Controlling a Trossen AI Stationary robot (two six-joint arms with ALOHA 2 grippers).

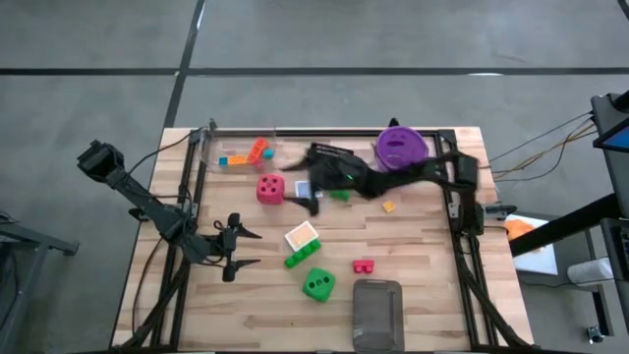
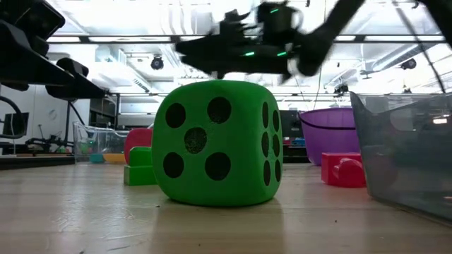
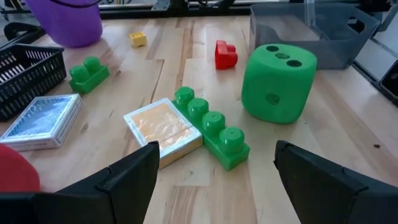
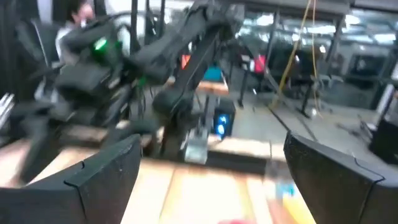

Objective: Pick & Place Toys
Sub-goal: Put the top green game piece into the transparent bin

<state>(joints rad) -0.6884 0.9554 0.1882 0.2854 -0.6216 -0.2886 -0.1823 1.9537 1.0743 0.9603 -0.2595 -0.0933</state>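
**Toys on the worktop, both grippers empty**

Near the worktop's front edge sat the green die, beside the grey bin; probably light and slightly yielding, best pinched across two opposite flat faces. Just beyond lay the long green brick, touching a picture card: rigid, smooth, best gripped across its narrow sides. The left gripper, jaws spread wide, hovered just beside them, touching nothing. Farther back, the right gripper, jaws fully spread and empty, hung near the red die.
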